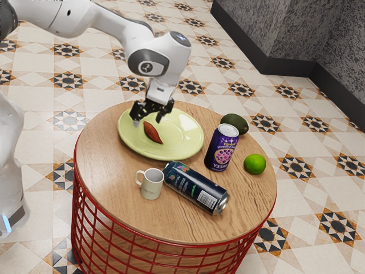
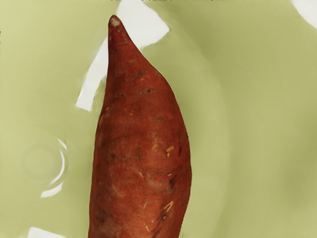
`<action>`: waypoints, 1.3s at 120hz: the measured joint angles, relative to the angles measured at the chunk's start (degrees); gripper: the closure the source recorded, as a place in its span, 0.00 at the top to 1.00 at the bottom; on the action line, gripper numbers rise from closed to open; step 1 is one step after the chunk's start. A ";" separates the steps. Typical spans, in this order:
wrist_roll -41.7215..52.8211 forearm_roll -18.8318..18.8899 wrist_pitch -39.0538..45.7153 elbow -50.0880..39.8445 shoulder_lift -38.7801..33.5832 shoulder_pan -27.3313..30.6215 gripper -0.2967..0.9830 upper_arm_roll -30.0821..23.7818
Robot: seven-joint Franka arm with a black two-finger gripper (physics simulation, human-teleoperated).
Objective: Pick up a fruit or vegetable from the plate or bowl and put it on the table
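Note:
My gripper [image 1: 147,122] is over the plate in the exterior view, its two fingers spread apart and open with nothing held. Just below it, a reddish-brown sweet potato [image 1: 153,132] lies on the pale green plate [image 1: 181,145]. From the hand's camera, the sweet potato [image 2: 141,144] appears large and close under the hand, with its pointed end in sight and the glossy plate [image 2: 257,148] around it.
A white mug [image 1: 151,185] and a dark can lying on its side [image 1: 197,187] are beside the plate on the round wooden table [image 1: 108,182]. Toward the exterior view's right are an upright purple can [image 1: 222,149], an avocado [image 1: 235,124] and a lime [image 1: 255,164].

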 joint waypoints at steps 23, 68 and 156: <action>1.65 -0.09 2.14 0.23 1.31 -0.16 0.77 -0.01; 3.51 -0.99 6.72 0.20 2.27 -0.77 0.77 -0.08; 4.87 -3.28 7.75 -1.58 1.61 -1.92 0.77 1.65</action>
